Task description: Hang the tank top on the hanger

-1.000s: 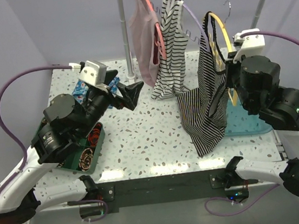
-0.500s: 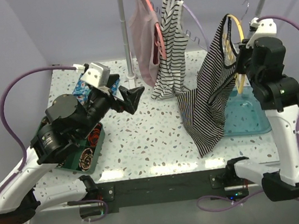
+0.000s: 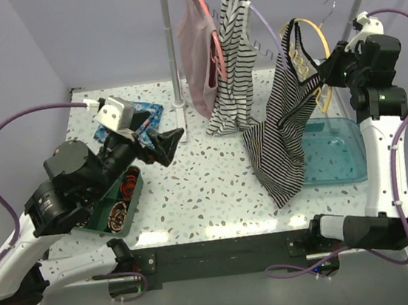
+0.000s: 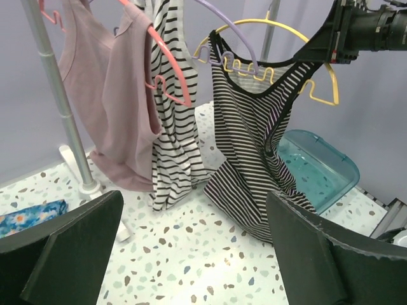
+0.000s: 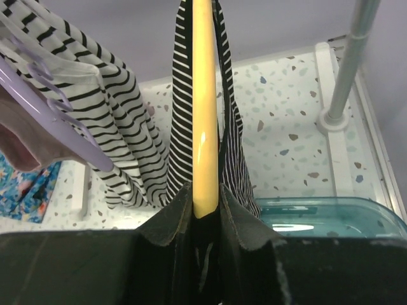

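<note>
Tank top [image 3: 280,136] drapes the hanger [image 5: 205,127] pinched between the right jaws; left jaws gape empty.

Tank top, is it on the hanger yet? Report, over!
Right gripper shut on hanger, held up high. Left gripper open, empty. Tank top hanging on the hanger. Lavender hanger close beside it.

Bright, even overhead light; soft shadows; frames sharp.
</note>
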Controlling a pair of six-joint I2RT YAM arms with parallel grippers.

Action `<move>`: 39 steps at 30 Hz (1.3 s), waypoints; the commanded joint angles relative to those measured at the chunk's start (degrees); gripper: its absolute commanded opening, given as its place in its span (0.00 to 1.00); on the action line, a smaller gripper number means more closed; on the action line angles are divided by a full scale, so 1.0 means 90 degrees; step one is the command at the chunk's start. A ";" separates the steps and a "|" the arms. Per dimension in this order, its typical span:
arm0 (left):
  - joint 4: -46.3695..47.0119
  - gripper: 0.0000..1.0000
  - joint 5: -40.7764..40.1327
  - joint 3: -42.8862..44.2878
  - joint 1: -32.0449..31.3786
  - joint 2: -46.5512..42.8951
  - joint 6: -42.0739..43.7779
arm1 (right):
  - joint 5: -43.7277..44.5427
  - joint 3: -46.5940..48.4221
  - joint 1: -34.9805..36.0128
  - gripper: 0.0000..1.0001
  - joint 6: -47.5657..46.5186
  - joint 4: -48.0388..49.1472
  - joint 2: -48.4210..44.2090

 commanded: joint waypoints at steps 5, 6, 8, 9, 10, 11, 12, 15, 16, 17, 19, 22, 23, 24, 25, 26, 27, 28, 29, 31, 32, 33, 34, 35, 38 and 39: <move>-0.0179 1.00 -0.0467 -0.0573 -0.0026 -0.0481 0.0182 | -0.0510 0.0970 -0.0029 0.00 0.0157 0.1021 0.0363; -0.0188 1.00 -0.0467 -0.0592 -0.0026 -0.0500 0.0192 | -0.0520 0.1009 -0.0039 0.00 0.0177 0.1060 0.0363; -0.0198 1.00 -0.0476 -0.0651 -0.0026 -0.0530 0.0231 | -0.0607 0.1126 -0.0020 0.00 0.0226 0.1129 0.0344; -0.0179 1.00 -0.0486 -0.0680 -0.0036 -0.0549 0.0241 | -0.0637 0.1175 -0.0019 0.00 0.0226 0.1129 0.0363; -0.0179 1.00 -0.0515 -0.0709 -0.0026 -0.0539 0.0279 | -0.0646 0.1243 -0.0019 0.00 0.0216 0.1081 0.0373; -0.0169 1.00 -0.0516 -0.0719 -0.0026 -0.0539 0.0299 | -0.0656 0.1321 -0.0019 0.00 0.0216 0.1061 0.0363; -0.0159 1.00 -0.0535 -0.0729 -0.0026 -0.0530 0.0319 | -0.0676 0.1341 -0.0019 0.00 0.0226 0.1080 0.0363; -0.0130 1.00 -0.0545 -0.0749 -0.0026 -0.0500 0.0387 | -0.0676 0.1497 -0.0019 0.00 0.0177 0.1090 0.0441; -0.0130 1.00 -0.0535 -0.0749 -0.0026 -0.0500 0.0397 | -0.0695 0.1691 -0.0010 0.00 0.0167 0.1012 0.0509; -0.0120 1.00 -0.0535 -0.0758 -0.0026 -0.0491 0.0397 | -0.0744 0.1780 -0.0010 0.00 0.0167 0.0992 0.0606; -0.0120 1.00 -0.0535 -0.0778 -0.0036 -0.0500 0.0397 | -0.0754 0.1995 0.0039 0.00 0.0167 0.0953 0.0695; -0.0110 1.00 -0.0545 -0.0827 -0.0026 -0.0520 0.0397 | -0.0696 0.2278 0.0107 0.00 0.0138 0.0905 0.0831; -0.0110 1.00 -0.0545 -0.0836 -0.0036 -0.0549 0.0387 | -0.0676 0.2376 0.0117 0.00 0.0128 0.0856 0.0909; -0.0120 1.00 -0.0545 -0.0846 -0.0026 -0.0549 0.0378 | -0.0657 0.2483 0.0146 0.00 0.0099 0.0759 0.1055; -0.0120 1.00 -0.0545 -0.0837 -0.0026 -0.0549 0.0368 | -0.0647 0.2716 0.0195 0.00 0.0080 0.0700 0.1143; -0.0130 1.00 -0.0555 -0.0837 -0.0026 -0.0559 0.0368 | -0.0627 0.2815 0.0234 0.00 0.0050 0.0651 0.1231; -0.0130 1.00 -0.0555 -0.0827 -0.0026 -0.0569 0.0358 | -0.0569 0.2903 0.0263 0.00 0.0011 0.0573 0.1368; -0.0149 1.00 -0.0555 -0.0827 -0.0026 -0.0569 0.0348 | -0.0520 0.3059 0.0341 0.00 -0.0018 0.0543 0.1427; -0.0149 1.00 -0.0555 -0.0817 -0.0026 -0.0578 0.0348 | -0.0462 0.3138 0.0381 0.00 -0.0076 0.0504 0.1476; -0.0178 1.00 -0.0564 -0.0807 -0.0026 -0.0578 0.0338 | -0.0354 0.3333 0.0478 0.00 -0.0126 0.0416 0.1661; -0.0188 1.00 -0.0574 -0.0788 -0.0026 -0.0588 0.0348 | -0.0325 0.3402 0.0508 0.00 -0.0155 0.0377 0.1720; -0.0198 1.00 -0.0584 -0.0778 -0.0036 -0.0588 0.0348 | -0.0286 0.3528 0.0576 0.00 -0.0184 0.0309 0.1788; -0.0208 1.00 -0.0594 -0.0768 -0.0026 -0.0588 0.0348 | -0.0218 0.3587 0.0596 0.00 -0.0204 0.0280 0.1895; -0.0208 1.00 -0.0613 -0.0768 -0.0026 -0.0598 0.0358 | -0.0178 0.3646 0.0625 0.00 -0.0243 0.0250 0.1945; -0.0227 1.00 -0.0633 -0.0768 -0.0026 -0.0598 0.0368 | 0.0036 0.3783 0.0771 0.00 -0.0331 0.0191 0.2111; -0.0228 1.00 -0.0633 -0.0768 -0.0026 -0.0598 0.0377 | 0.0066 0.3831 0.0791 0.00 -0.0331 0.0191 0.2160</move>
